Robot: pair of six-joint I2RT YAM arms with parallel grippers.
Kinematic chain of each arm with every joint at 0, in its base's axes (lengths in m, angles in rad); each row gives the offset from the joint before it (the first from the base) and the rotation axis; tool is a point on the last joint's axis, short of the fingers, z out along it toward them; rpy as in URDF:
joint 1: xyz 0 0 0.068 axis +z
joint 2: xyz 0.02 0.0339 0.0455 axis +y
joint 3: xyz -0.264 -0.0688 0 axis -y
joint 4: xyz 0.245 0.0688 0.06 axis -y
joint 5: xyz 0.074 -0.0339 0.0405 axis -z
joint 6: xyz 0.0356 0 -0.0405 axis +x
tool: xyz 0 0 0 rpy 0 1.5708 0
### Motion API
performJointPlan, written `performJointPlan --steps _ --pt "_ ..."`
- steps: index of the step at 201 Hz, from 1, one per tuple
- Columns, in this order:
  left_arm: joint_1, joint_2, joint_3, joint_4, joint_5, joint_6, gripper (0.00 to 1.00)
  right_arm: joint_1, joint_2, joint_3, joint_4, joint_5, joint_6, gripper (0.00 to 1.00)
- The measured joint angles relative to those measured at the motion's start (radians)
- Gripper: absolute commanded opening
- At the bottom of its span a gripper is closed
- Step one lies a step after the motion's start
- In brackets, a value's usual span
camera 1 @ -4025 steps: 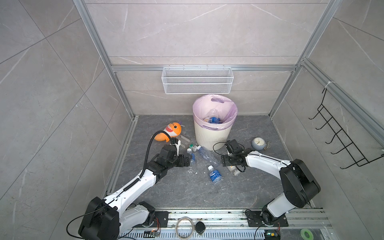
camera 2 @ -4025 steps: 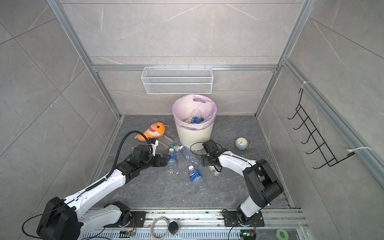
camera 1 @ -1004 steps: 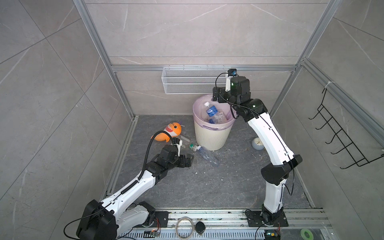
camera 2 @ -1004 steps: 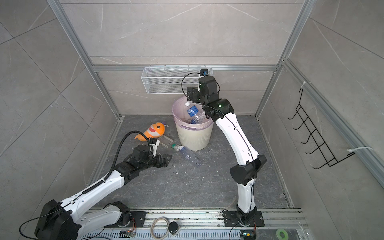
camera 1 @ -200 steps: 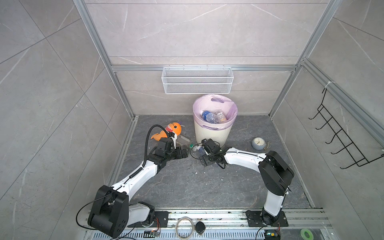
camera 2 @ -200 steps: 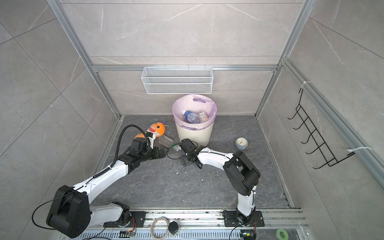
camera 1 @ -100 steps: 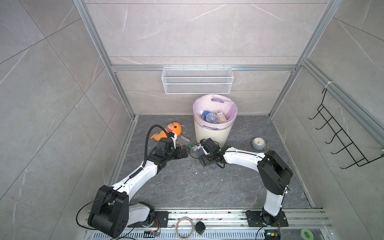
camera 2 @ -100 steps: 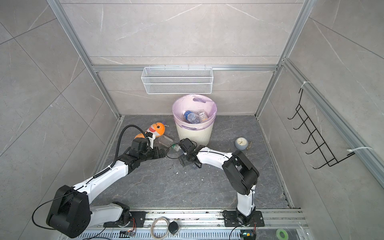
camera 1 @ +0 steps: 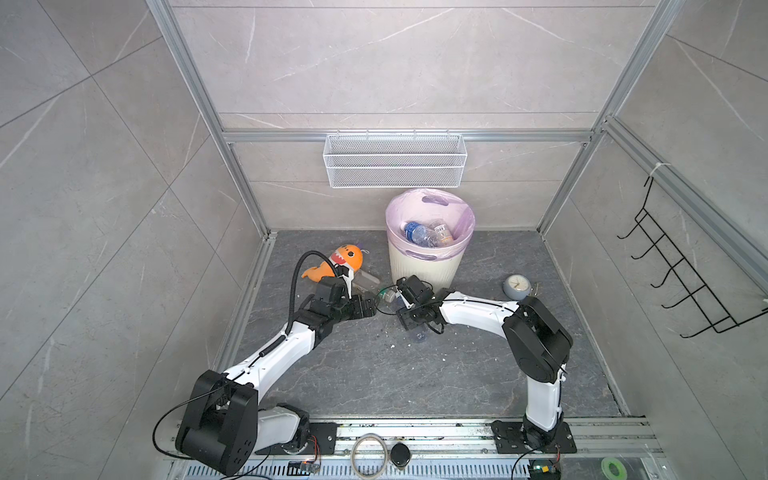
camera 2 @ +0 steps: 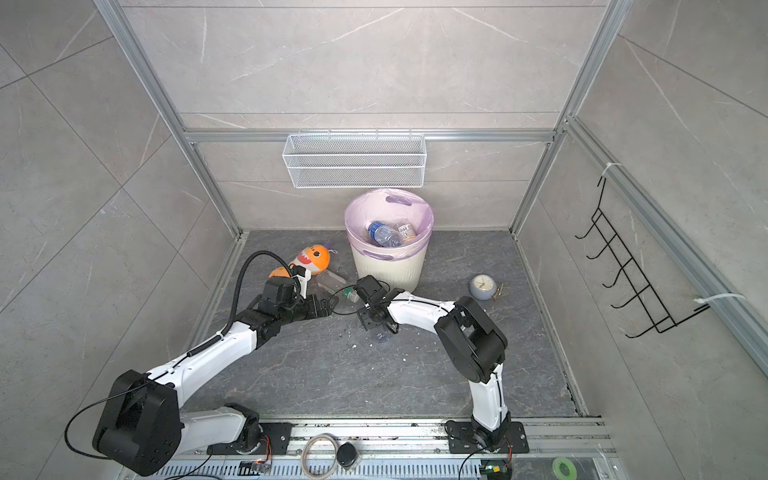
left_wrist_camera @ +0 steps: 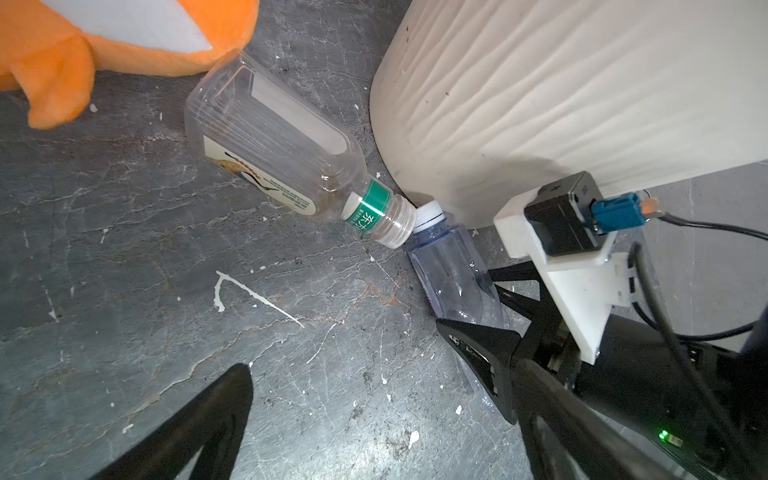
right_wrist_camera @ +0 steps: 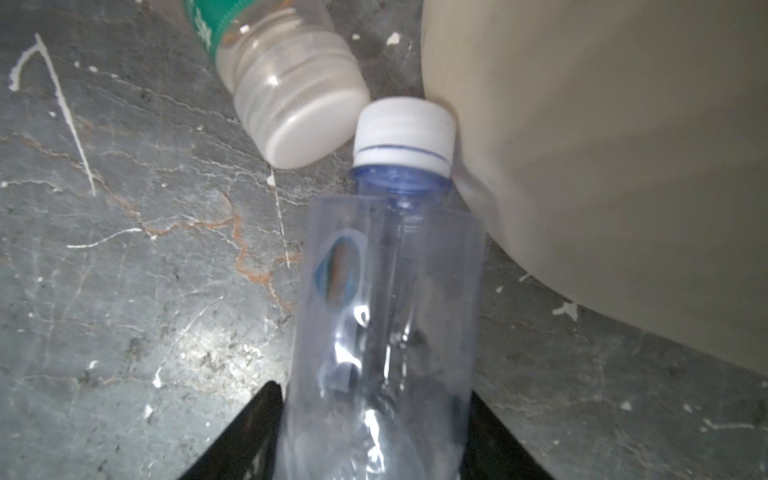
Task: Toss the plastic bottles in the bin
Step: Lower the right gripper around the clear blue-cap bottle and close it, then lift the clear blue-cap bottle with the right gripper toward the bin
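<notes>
Clear blue-tinted bottle lying on floor, white cap touching bin wall; right fingers clamped on its body; green-banded bottle just beside, on floor; left fingers spread wide, empty; more bottles inside bin.

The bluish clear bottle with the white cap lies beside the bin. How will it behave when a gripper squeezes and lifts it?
The bluish bottle looks empty, so probably light. Its thin wall looks creased in the right gripper, so it may buckle or slip. Round and lying on its side, it could roll if released.
</notes>
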Motion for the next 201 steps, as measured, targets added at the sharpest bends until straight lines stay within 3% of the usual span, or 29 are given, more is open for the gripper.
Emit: performJointPlan --steps 106,154,201 --pt "0.000 0.000 0.000 0.000 0.009 -0.003 1.00 0.000 -0.028 -0.042 0.018 0.006 0.000 0.51" --pt "0.000 0.000 0.000 0.000 0.009 -0.003 1.00 0.001 -0.148 -0.159 0.019 0.021 0.014 0.50" --pt "0.000 -0.006 -0.008 -0.001 0.009 -0.003 1.00 0.026 -0.362 -0.301 0.030 0.049 0.042 0.48"
